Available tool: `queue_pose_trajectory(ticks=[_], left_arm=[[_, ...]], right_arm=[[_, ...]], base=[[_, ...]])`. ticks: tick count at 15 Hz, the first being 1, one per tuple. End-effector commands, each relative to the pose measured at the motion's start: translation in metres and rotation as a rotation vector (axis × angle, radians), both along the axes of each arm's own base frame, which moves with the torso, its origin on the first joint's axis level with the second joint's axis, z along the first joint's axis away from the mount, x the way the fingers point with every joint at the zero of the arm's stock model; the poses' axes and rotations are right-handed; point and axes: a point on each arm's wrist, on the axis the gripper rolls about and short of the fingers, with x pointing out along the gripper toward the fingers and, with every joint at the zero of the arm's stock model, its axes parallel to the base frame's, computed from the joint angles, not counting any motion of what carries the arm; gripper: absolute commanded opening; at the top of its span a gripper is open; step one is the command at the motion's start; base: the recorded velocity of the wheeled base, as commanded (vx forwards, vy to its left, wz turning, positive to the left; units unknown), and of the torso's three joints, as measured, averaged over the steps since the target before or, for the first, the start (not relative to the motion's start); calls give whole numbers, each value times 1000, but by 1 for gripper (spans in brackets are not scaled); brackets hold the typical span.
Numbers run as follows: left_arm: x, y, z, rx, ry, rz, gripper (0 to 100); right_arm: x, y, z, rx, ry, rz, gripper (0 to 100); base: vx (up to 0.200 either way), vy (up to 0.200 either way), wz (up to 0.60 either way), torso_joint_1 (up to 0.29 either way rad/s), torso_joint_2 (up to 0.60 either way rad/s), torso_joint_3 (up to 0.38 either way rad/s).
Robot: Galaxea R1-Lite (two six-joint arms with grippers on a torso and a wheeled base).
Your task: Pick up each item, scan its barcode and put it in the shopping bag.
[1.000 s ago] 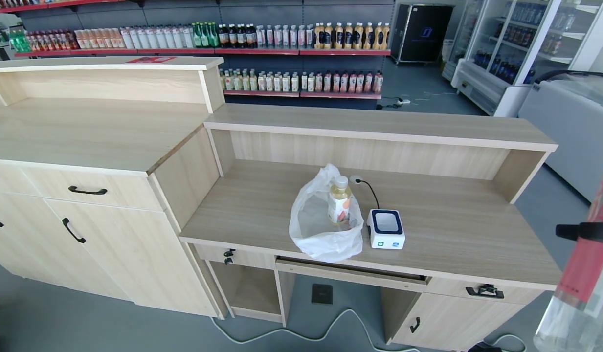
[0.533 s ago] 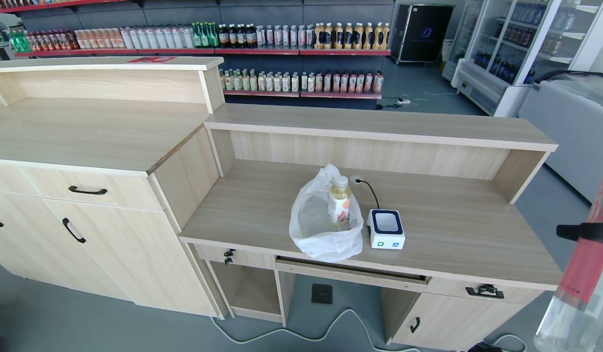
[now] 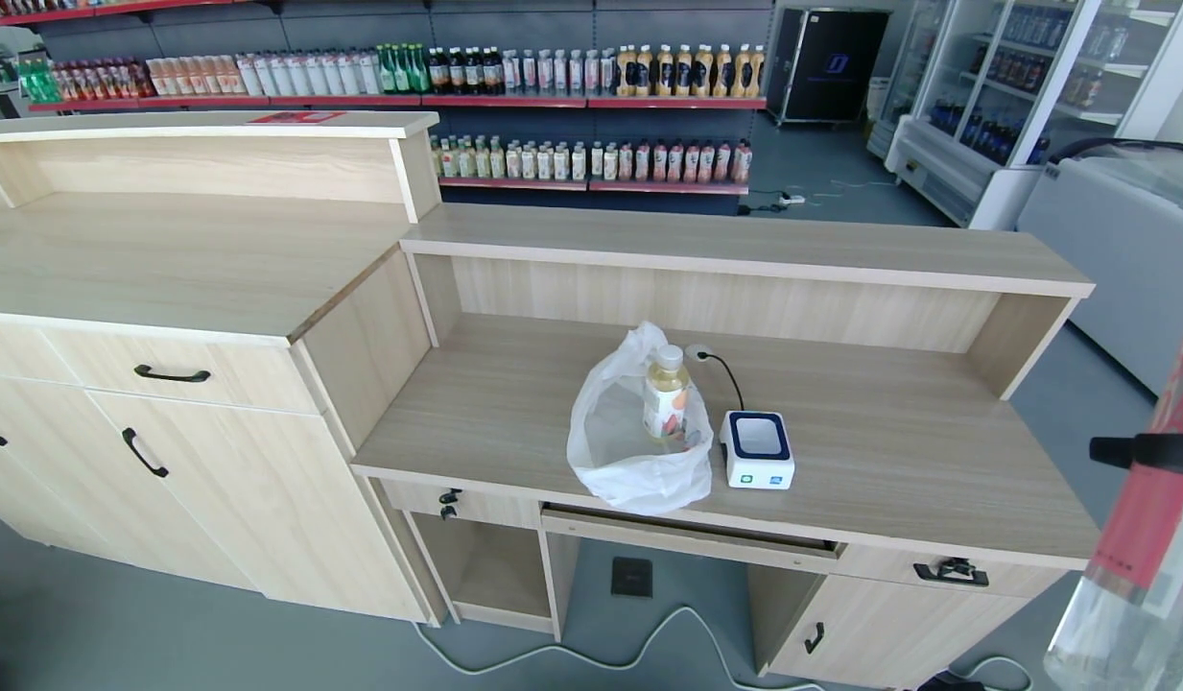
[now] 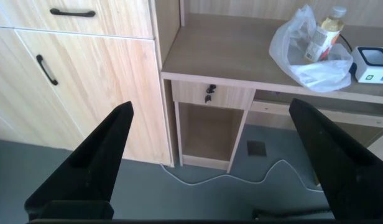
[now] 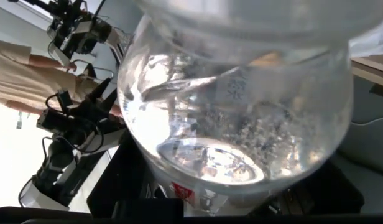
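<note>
**A:** Where is the clear bottle (image 3: 1143,518)?

**B:** In the air off the table's (image 3: 888,451) right end, with the right pincer (image 3: 1162,451) clamped across its red label. One black finger crosses the front of it.

**A:** How does it lie?

**B:** Its long axis is close to upright and a little tilted, with the upper end leaning to the right. The rounded, see-through base points down, toward the wrist camera. The plastic is smooth and glossy, and the part below the label is clear.

**A:** And the left pincer (image 4: 210,109)?

**B:** Its two black, wedge-shaped fingers stand wide apart with nothing between them. It hangs well above table height, in front of the cupboard doors.

**A:** What's on the table?

**B:** A shopping bag (image 3: 620,451) of thin, crinkled white film with its mouth gaping. A juice bottle (image 3: 666,398) stands upright inside, with a white cap and pale yellow liquid. Just beside the bag, on the right, sits the scanner (image 3: 757,448), a small white box with a dark top. A black cable (image 3: 730,376) runs from it toward the back. The table is pale wood grain.
</note>
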Motion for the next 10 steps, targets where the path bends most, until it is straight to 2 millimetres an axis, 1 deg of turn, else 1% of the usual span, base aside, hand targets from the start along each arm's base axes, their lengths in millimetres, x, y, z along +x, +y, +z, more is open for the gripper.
queue_pose_trajectory(ticks=[1,2,4,5,6,7,8,9,10], left_arm=[[0,0,0,0,1,1,100],[0,0,0,0,0,0,100],[0,0,0,0,1,1,100],[0,0,0,0,1,1,100],[0,0,0,0,1,0,100],[0,0,0,0,0,1,100],[0,0,0,0,1,0,100],[0,0,0,0,1,0,100],[0,0,0,0,1,1,100]], right_arm=[[10,0,-3,-21,1,-18,0],[24,-3,-6,-63,-18,-95,0],[59,-16,-15,-147,-72,-261,0],[81,-27,-23,-204,-112,-347,0],[103,-43,-34,-309,-165,-445,0],[112,-50,-40,-372,-181,-489,0],[129,-69,-54,-547,-198,-591,0],[134,-75,-59,-605,-194,-619,0],[142,-88,-64,-687,-212,-672,0]], base=[[0,0,0,0,0,0],[0,0,0,0,0,0],[0,0,0,0,0,0],[0,0,0,0,0,0],[0,0,0,0,0,0],[0,0,0,0,0,0],[0,0,0,0,0,0],[0,0,0,0,0,0],[0,0,0,0,0,0]])
